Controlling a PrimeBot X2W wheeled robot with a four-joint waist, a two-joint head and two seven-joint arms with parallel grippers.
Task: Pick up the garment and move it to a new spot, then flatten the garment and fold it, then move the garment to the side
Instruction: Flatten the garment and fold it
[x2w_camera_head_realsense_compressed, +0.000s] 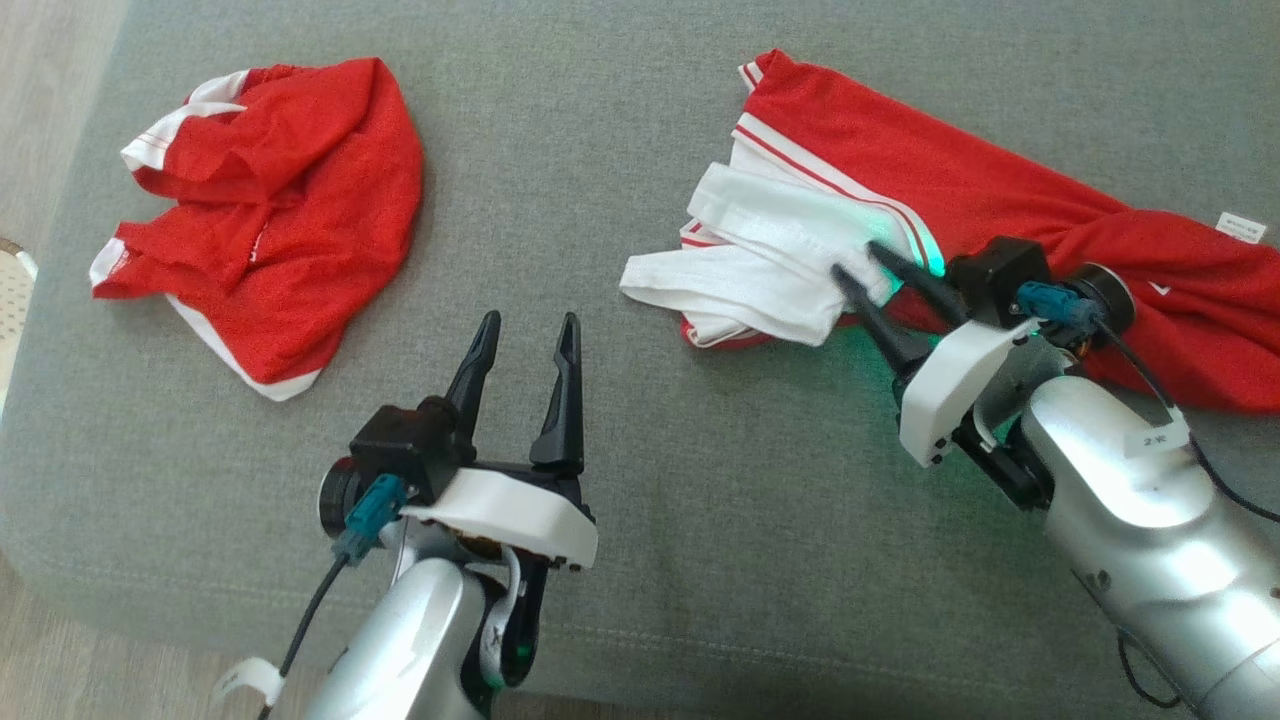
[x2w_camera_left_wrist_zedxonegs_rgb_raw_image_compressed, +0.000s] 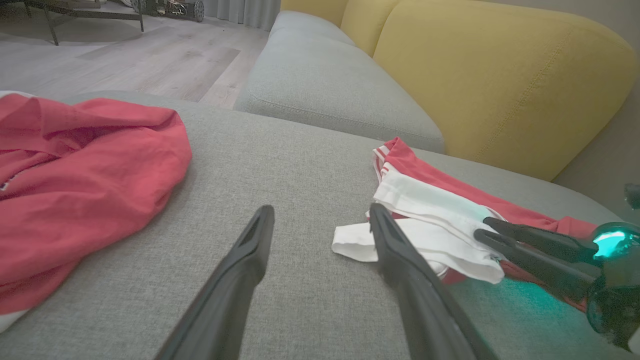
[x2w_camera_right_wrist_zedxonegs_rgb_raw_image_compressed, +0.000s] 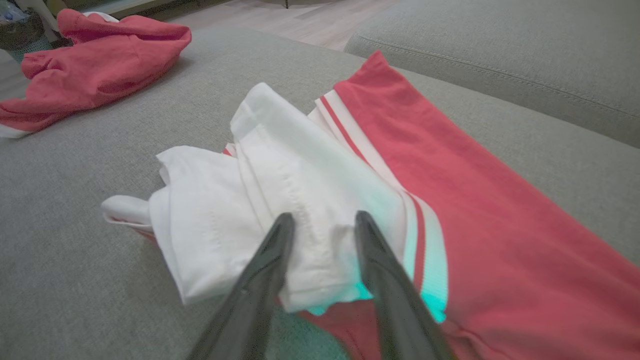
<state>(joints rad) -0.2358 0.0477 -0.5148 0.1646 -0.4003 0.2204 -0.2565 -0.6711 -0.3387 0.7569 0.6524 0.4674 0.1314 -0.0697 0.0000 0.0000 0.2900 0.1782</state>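
A red garment (x2w_camera_head_realsense_compressed: 1000, 190) with white striped trim lies stretched across the right of the grey cushion, and its white end (x2w_camera_head_realsense_compressed: 760, 240) is bunched in folds. My right gripper (x2w_camera_head_realsense_compressed: 857, 259) lies low on that white end, jaws partly apart, with a ridge of white cloth (x2w_camera_right_wrist_zedxonegs_rgb_raw_image_compressed: 320, 250) between the fingers. It also appears at the right of the left wrist view, as the right gripper (x2w_camera_left_wrist_zedxonegs_rgb_raw_image_compressed: 482, 226) on the same garment (x2w_camera_left_wrist_zedxonegs_rgb_raw_image_compressed: 425, 170). My left gripper (x2w_camera_head_realsense_compressed: 530, 320) is open over bare cushion in the middle, holding nothing.
A second red and white garment (x2w_camera_head_realsense_compressed: 290, 200) lies crumpled at the far left of the grey cushion (x2w_camera_head_realsense_compressed: 600, 150). The cushion's front edge runs just behind my arms. A yellow backrest (x2w_camera_left_wrist_zedxonegs_rgb_raw_image_compressed: 500, 75) and another grey seat (x2w_camera_left_wrist_zedxonegs_rgb_raw_image_compressed: 320, 85) stand beyond, with wooden floor (x2w_camera_left_wrist_zedxonegs_rgb_raw_image_compressed: 125, 55) to the left.
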